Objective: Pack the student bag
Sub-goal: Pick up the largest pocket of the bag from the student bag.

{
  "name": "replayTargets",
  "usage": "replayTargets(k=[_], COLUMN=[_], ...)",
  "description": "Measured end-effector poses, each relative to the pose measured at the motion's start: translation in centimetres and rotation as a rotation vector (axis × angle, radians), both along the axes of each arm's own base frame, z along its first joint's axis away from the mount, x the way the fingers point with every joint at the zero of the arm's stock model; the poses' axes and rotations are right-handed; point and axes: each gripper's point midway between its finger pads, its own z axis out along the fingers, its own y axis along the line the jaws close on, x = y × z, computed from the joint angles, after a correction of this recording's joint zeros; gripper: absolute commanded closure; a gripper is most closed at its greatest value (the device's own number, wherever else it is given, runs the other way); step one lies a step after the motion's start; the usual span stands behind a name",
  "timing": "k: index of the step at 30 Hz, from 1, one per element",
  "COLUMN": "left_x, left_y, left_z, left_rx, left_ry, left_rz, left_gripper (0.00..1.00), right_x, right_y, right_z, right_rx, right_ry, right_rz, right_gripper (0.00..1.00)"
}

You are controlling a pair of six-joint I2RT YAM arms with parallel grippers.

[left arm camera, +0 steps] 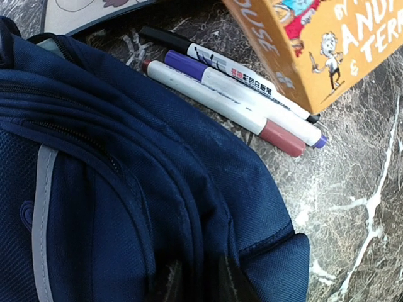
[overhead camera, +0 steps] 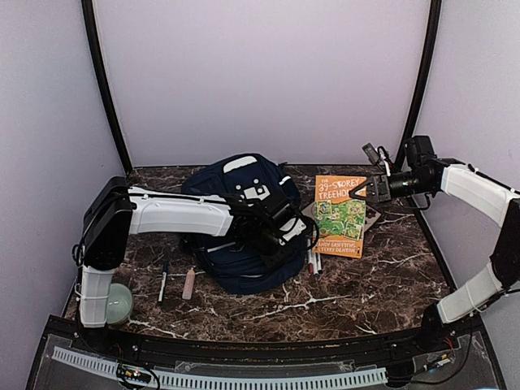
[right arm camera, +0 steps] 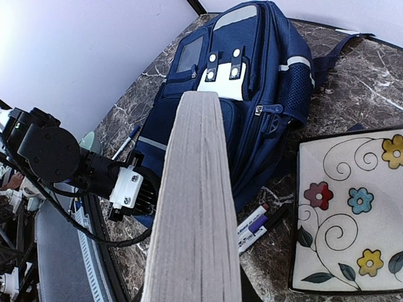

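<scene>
The bag (overhead camera: 213, 185) lies mid-table, its long axis running far to near. The book (overhead camera: 341, 215), just right of it, is gripped by my right pincer (overhead camera: 363, 188). My left pincer (overhead camera: 280, 230), nearer, is still part open at the bag's fabric.

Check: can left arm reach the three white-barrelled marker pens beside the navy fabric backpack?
Probably yes: the white-barrelled marker pens lie uncovered right by the left gripper, and its jaws are still apart at the navy fabric backpack.
</scene>
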Motion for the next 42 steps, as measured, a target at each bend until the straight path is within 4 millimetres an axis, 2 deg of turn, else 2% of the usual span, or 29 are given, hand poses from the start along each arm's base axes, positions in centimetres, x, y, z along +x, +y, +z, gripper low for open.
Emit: replayTargets(k=[4,7,8,20,31,35,42], left_x=[0.2,0.4,0.5,0.8,1.3,1.9,4.1], left_y=[0.2,0.3,0.4,0.8,1.1,1.3,2.8], left_z=[-0.1,-0.1,-0.1,0.0,1.4,4.0,12.7], left_rx=[0.012,0.020,0.024,0.067,0.080,0.056,-0.022], left_ry=[-0.013,-0.025,-0.028,-0.056,-0.084,-0.138,-0.337], left_rz=[0.008,0.015,0.018,0.046,0.063,0.078,0.144], left_gripper=[0.82,0.71,0.70,1.00,1.00,1.00,1.00], right_x=[0.0,0.0,0.0,0.0,0.0,0.0,0.4], right_y=[0.0,0.0,0.0,0.0,0.0,0.1,1.3], right_z=[0.0,0.0,0.0,0.0,0.1,0.4,2.0], right_rx=[0.000,0.000,0.000,0.000,0.003,0.021,0.090], right_ry=[0.001,0.000,0.000,-0.001,-0.002,0.022,0.106], right_rz=[0.000,0.000,0.000,0.000,-0.002,-0.014,-0.003], right_gripper=[1.00,1.00,1.00,1.00,1.00,1.00,1.00])
